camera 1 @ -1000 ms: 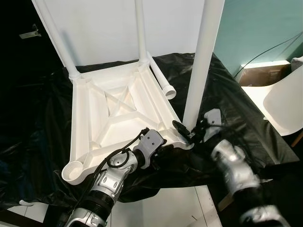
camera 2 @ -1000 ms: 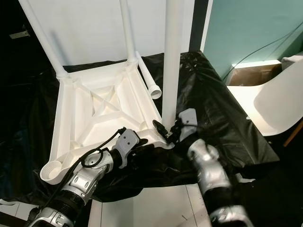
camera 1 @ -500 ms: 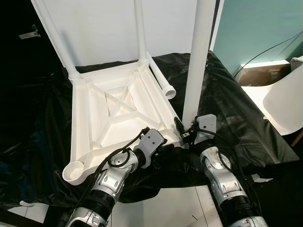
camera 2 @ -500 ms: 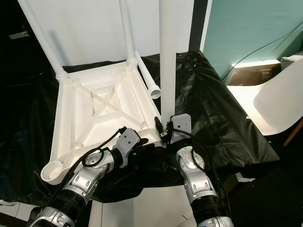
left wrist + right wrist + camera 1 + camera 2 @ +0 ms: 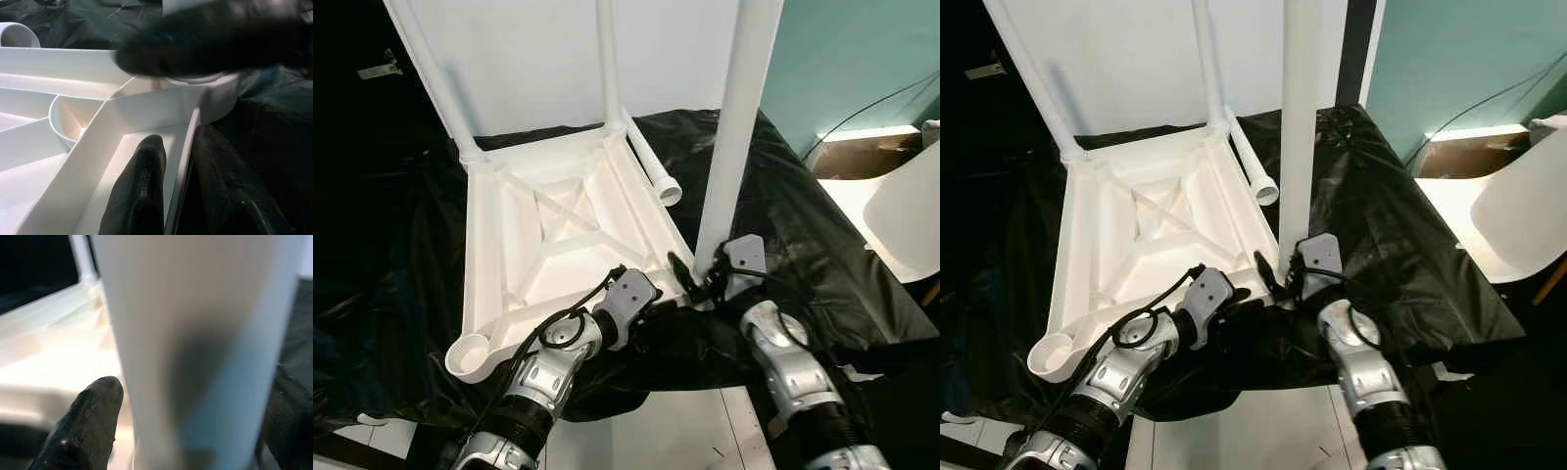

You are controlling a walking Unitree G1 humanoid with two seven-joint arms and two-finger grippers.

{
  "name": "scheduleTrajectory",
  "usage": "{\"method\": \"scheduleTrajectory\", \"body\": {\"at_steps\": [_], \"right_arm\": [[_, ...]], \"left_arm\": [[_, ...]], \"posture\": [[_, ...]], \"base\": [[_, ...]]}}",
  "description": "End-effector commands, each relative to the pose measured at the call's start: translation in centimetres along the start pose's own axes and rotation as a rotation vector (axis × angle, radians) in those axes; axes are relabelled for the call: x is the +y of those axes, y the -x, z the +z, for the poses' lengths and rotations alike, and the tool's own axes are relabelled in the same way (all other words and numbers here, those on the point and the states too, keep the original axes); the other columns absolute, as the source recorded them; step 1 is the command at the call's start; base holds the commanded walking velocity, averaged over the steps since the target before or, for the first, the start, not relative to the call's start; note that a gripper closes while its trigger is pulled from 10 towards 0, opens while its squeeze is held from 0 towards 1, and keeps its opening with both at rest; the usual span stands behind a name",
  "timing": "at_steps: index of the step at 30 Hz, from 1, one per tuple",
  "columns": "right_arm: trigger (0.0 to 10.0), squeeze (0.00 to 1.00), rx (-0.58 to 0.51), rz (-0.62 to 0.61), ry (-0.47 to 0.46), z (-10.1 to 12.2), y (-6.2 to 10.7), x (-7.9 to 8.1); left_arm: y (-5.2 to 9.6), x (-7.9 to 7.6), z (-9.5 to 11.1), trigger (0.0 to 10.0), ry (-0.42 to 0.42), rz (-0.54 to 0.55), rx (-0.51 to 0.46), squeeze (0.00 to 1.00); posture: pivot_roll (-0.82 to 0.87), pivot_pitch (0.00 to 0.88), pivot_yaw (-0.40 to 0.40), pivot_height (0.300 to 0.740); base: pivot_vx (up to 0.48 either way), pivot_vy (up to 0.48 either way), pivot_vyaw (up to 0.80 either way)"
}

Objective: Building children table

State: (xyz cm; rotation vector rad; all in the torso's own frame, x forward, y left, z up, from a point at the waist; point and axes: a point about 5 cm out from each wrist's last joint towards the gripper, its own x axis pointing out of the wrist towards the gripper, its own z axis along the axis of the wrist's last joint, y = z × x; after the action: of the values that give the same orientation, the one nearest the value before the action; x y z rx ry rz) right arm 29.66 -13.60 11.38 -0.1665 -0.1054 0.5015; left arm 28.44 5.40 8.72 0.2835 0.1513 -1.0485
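The white table top (image 5: 558,255) lies upside down on a black sheet (image 5: 803,225). Two white legs (image 5: 435,78) (image 5: 607,59) stand in its far corners. A third leg (image 5: 651,166) lies loose along its right edge. My right gripper (image 5: 700,284) is shut on the base of a fourth leg (image 5: 734,147), which stands at the near right corner and leans slightly right. In the right wrist view the leg (image 5: 195,333) sits between the fingers (image 5: 88,416). My left gripper (image 5: 178,161) is shut on the table's near rim (image 5: 186,142), one finger on each side. The near left socket (image 5: 470,352) is open.
A white chair (image 5: 906,215) and a cardboard box (image 5: 857,157) stand to the right past the sheet, against a teal wall. White floor (image 5: 675,431) lies just before the sheet's near edge. A white panel rises behind the table top.
The right arm shifted at the near right corner. The held leg went from leaning right to nearly upright, then leaned right again. The left gripper kept its hold on the rim.
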Motion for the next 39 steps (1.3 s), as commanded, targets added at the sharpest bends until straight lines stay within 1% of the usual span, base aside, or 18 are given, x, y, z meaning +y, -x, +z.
{"method": "scheduleTrajectory", "body": {"at_steps": [1,6,11,12,13,14,20,25,26,27,28,29,30,31,35,36,38,39], "right_arm": [[10.0,0.0,0.014,0.062,0.008,-0.1,0.3,-0.8],[10.0,0.0,0.032,0.106,0.039,0.0,0.3,-1.8],[10.0,0.0,0.084,0.181,0.106,-0.1,0.1,-2.8],[4.9,0.0,0.089,0.2,0.124,-0.2,0.1,-2.9],[4.9,0.0,0.089,0.2,0.124,-0.2,0.1,-2.9],[0.0,0.0,0.088,0.215,0.13,-0.1,0.1,-2.9],[0.0,0.0,0.09,0.244,0.123,-0.5,0.3,-2.3],[0.0,0.0,0.111,0.221,0.06,-1.4,0.7,-1.5],[0.0,0.0,0.115,0.192,0.03,-1.7,0.9,-0.9],[0.0,0.0,0.093,0.067,0.038,-1.8,0.9,-0.5],[0.0,0.0,0.093,0.067,0.038,-1.8,0.9,-0.5],[0.0,0.0,0.075,-0.022,0.048,-1.9,1.0,-0.4],[0.0,0.0,0.075,-0.022,0.048,-1.9,1.0,-0.4],[0.0,0.0,0.044,-0.3,0.026,-1.9,1.5,-0.6],[0.0,0.0,0.032,-0.362,0.027,-1.8,1.7,-0.3],[0.0,0.0,0.028,-0.371,0.043,-1.7,1.6,-1.2],[0.0,0.0,0.028,-0.371,0.043,-1.7,1.6,-1.2],[0.0,0.0,0.031,-0.383,0.053,-1.7,1.6,-1.8]], "left_arm": [[0.2,-1.7,-2.9,10.0,0.057,-0.083,0.116,0.0],[0.2,-1.6,-2.8,10.0,0.056,-0.082,0.117,0.0],[0.1,-1.6,-2.7,10.0,0.051,-0.088,0.116,0.0],[0.1,-1.7,-2.7,10.0,0.051,-0.088,0.116,0.0],[0.1,-1.7,-2.7,10.0,0.051,-0.088,0.116,0.0],[0.1,-1.7,-2.7,10.0,0.051,-0.088,0.117,0.0],[0.3,-1.6,-3.0,10.0,0.053,-0.082,0.124,0.0],[0.4,-1.6,-3.0,10.0,0.051,-0.083,0.125,0.0],[0.3,-1.6,-3.0,10.0,0.05,-0.083,0.124,0.0],[0.3,-1.6,-2.9,10.0,0.05,-0.083,0.123,0.0],[0.3,-1.6,-2.9,10.0,0.05,-0.083,0.123,0.0],[0.3,-1.6,-2.9,10.0,0.05,-0.083,0.122,0.0],[0.3,-1.6,-2.9,10.0,0.05,-0.083,0.122,0.0],[0.2,-1.7,-2.9,10.0,0.047,-0.088,0.124,0.0],[0.2,-1.8,-2.9,10.0,0.044,-0.093,0.126,0.0],[0.3,-1.8,-3.0,10.0,0.043,-0.093,0.13,0.0],[0.3,-1.8,-3.0,10.0,0.043,-0.093,0.13,0.0],[0.4,-1.8,-3.1,10.0,0.043,-0.093,0.131,0.0]], "posture": [[-0.09,0.0,0.05,0.74],[-0.1,0.0,0.052,0.74],[-0.1,0.0,0.054,0.74],[-0.09,0.0,0.054,0.74],[-0.09,0.0,0.054,0.74],[-0.09,0.0,0.052,0.74],[-0.09,0.0,0.054,0.74],[-0.09,0.0,0.054,0.74],[-0.08,0.0,0.051,0.74],[-0.09,0.0,0.046,0.74],[-0.09,0.0,0.046,0.74],[-0.09,0.0,0.046,0.74],[-0.09,0.0,0.046,0.74],[-0.08,0.0,0.05,0.74],[-0.08,0.0,0.052,0.74],[-0.08,0.0,0.054,0.74],[-0.08,0.0,0.054,0.74],[-0.08,0.0,0.054,0.74]], "base": [[0.0,0.0,0.0],[0.0,0.0,0.0],[0.0,0.0,0.0],[0.0,0.0,0.0],[0.0,0.0,0.0],[0.0,0.0,0.0],[0.0,0.0,0.0],[0.0,0.0,0.0],[0.0,0.0,0.0],[0.0,0.0,0.0],[0.0,0.0,0.0],[0.0,0.0,0.0],[0.0,0.0,0.0],[0.0,0.0,0.0],[0.0,0.0,0.0],[0.0,0.0,0.0],[0.0,0.0,0.0],[0.0,0.0,0.0]]}}
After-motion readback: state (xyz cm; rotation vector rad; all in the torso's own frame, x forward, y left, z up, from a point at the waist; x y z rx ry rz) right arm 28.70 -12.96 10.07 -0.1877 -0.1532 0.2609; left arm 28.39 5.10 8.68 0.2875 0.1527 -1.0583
